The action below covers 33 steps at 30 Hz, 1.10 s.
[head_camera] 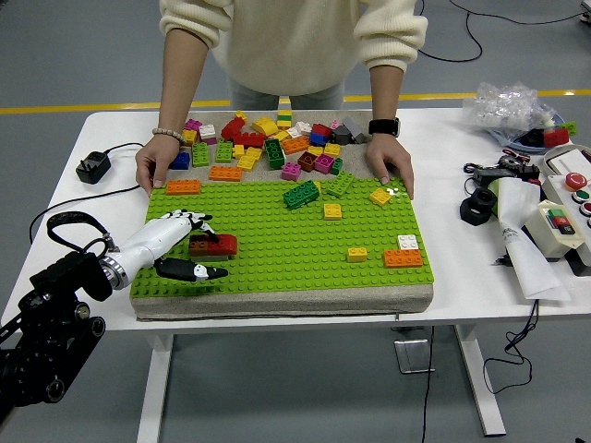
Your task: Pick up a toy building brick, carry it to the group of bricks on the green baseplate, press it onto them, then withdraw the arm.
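Note:
A green baseplate (286, 249) lies in the middle of the white table. A red and brown brick (213, 245) stands on its left part. My left hand (189, 247) lies over the plate's left edge, fingers spread around the left end of that brick, thumb in front of it, holding nothing. Single bricks stand on the plate: green (301, 194), yellow (332, 210), orange (403, 258). A pile of loose bricks (268, 143) lies behind the plate. My right arm is out of view.
A person stands at the far side, one hand (155, 166) on the plate's back left corner, the other hand (390, 164) on its back right corner. A black plug (92, 167) with cable lies left. Tools, a control box (565, 217) and a bag lie right.

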Tool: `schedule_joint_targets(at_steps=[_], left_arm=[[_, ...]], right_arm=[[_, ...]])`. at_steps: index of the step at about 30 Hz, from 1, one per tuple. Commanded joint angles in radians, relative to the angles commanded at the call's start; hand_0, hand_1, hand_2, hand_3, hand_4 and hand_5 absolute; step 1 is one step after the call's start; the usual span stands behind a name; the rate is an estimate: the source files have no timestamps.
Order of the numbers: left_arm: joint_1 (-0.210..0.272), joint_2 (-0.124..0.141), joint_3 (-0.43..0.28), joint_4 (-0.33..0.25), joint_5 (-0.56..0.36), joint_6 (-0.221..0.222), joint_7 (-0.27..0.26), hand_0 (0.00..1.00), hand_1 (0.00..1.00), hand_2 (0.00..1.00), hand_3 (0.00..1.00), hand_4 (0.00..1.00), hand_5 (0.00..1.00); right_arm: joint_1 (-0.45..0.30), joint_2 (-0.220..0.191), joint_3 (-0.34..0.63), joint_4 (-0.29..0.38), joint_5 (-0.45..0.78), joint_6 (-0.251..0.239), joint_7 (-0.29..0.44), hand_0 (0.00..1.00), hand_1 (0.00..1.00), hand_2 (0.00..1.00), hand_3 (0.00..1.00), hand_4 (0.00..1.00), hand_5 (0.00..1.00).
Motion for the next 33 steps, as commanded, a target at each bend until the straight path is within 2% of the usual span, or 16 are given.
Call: schedule_joint_targets(at_steps=[4, 7, 18, 19, 20, 25, 26, 31, 32, 33], left_arm=[[0.002, 0.002, -0.006, -0.008, 0.000, -0.002, -0.002, 0.998, 0.950, 0.926, 0.600, 0.998, 0.678], [0.009, 0.003, -0.018, -0.035, -0.007, -0.006, -0.009, 0.998, 0.950, 0.926, 0.600, 0.998, 0.678], [0.025, 0.009, -0.078, -0.155, -0.131, -0.016, -0.020, 0.998, 0.934, 0.908, 0.600, 0.998, 0.661], [0.027, 0.009, -0.089, -0.169, -0.149, -0.013, -0.020, 0.998, 0.934, 0.908, 0.600, 0.998, 0.661], [0.028, 0.009, -0.095, -0.176, -0.159, -0.012, -0.020, 0.998, 0.893, 0.874, 0.607, 0.998, 0.666], [0.036, 0.011, -0.139, -0.219, -0.255, 0.012, -0.022, 0.998, 0.893, 0.874, 0.607, 0.998, 0.666], [0.039, 0.013, -0.152, -0.227, -0.280, 0.020, -0.025, 0.998, 0.844, 0.839, 0.699, 0.998, 0.663], [0.050, 0.018, -0.203, -0.249, -0.428, 0.045, -0.036, 0.998, 0.844, 0.839, 0.699, 0.998, 0.663], [0.053, 0.021, -0.215, -0.252, -0.471, 0.047, -0.038, 0.961, 0.818, 0.827, 0.860, 0.998, 0.664], [0.054, 0.022, -0.219, -0.253, -0.502, 0.047, -0.038, 0.961, 0.818, 0.827, 0.860, 0.998, 0.664]], right_arm=[[0.000, 0.000, 0.000, 0.000, 0.001, 0.000, 0.001, 0.779, 0.701, 0.736, 0.681, 0.944, 0.683], [-0.001, 0.000, 0.002, 0.000, 0.002, 0.001, 0.000, 0.779, 0.701, 0.736, 0.681, 0.944, 0.683], [-0.002, 0.001, 0.005, 0.000, 0.008, -0.001, 0.002, 0.779, 0.700, 0.737, 0.681, 0.944, 0.683], [-0.002, 0.001, 0.005, 0.000, 0.010, -0.001, 0.002, 0.779, 0.700, 0.737, 0.681, 0.944, 0.683], [-0.002, 0.001, 0.005, 0.000, 0.011, -0.001, 0.002, 0.779, 0.701, 0.737, 0.681, 0.943, 0.683], [-0.003, 0.002, 0.006, 0.000, 0.015, -0.001, 0.000, 0.779, 0.701, 0.737, 0.681, 0.943, 0.683], [-0.003, 0.002, 0.007, 0.000, 0.017, -0.002, 0.000, 0.778, 0.700, 0.737, 0.682, 0.944, 0.682], [0.000, 0.006, 0.003, 0.000, 0.024, -0.006, 0.001, 0.778, 0.700, 0.737, 0.682, 0.944, 0.682], [0.000, 0.007, 0.001, 0.000, 0.026, -0.007, 0.002, 0.779, 0.700, 0.737, 0.682, 0.944, 0.682], [0.000, 0.008, 0.000, 0.000, 0.027, -0.008, 0.002, 0.779, 0.700, 0.737, 0.682, 0.944, 0.682]])
